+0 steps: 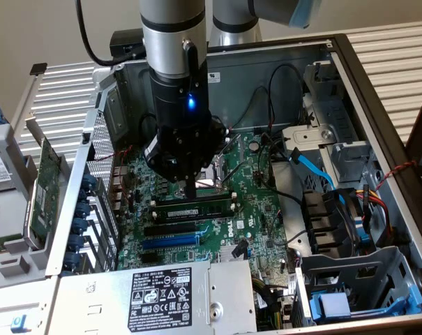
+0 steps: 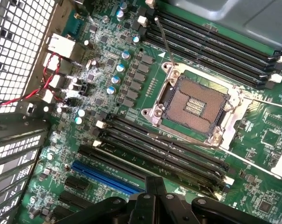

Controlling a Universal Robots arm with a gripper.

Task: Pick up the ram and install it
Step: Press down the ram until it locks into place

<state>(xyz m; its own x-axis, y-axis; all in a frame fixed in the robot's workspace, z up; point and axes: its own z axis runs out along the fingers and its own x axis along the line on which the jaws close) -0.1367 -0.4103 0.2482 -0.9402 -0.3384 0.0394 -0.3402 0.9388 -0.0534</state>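
Open computer case [image 1: 378, 105] lies on its side, interior facing up; all positions here are given against the green motherboard [image 1: 256, 230] on its floor. Silver power supply [image 1: 162, 293] with a black-and-white label sits at the motherboard's near edge. Drive bays with blue and orange cabling [image 1: 336, 216] stand off the motherboard toward the exterior view's right. A green expansion card [image 1: 43, 188] stands upright outside the case wall, off toward the exterior view's left. The arm [image 1: 172, 42] comes down over the middle of the motherboard, a blue light lit on its black wrist. CPU socket [image 2: 194, 105] is open, its metal frame and contact grid bare, in the middle of the motherboard, with black memory slots [image 2: 164, 149] on both sides of it. Gripper [image 1: 190, 188] is closed, fingertips down on the slot bank next to the socket. The ram [image 1: 197, 207] lies along one of those slots, green edge and white label up, directly below the fingertips; whether the fingers touch it cannot be made out. Blue expansion slot [image 2: 106, 179] runs parallel, just beyond the memory slots from the socket.
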